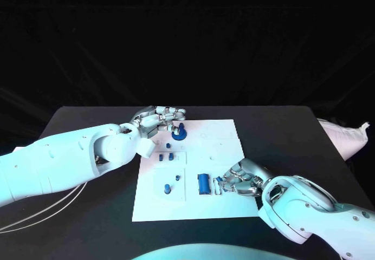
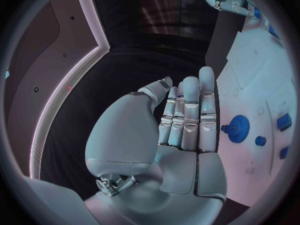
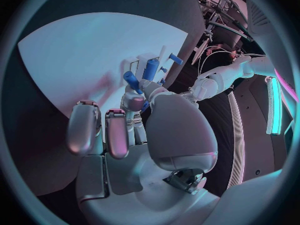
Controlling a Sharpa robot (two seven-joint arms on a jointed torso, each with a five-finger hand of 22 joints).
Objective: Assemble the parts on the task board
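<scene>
Roughly midway: gear (image 1: 179, 134) seated on task board (image 1: 222, 130), several other parts seated too; left hand (image 1: 159, 120) released beside gear, right hand (image 1: 240, 181) pinching a blue part (image 3: 132, 79).

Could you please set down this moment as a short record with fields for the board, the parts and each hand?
Board: white plate task board lying flat on the black table.
Far part: round blue gear-like piece standing on the board's far end.
Near part: long blue cylinder lying on the board.
Small parts: short blue pieces at mid-board.
Left hand: beside the gear-like piece, fingers straight; holding nothing.
Right hand: next to the cylinder; grasp unclear.
</scene>
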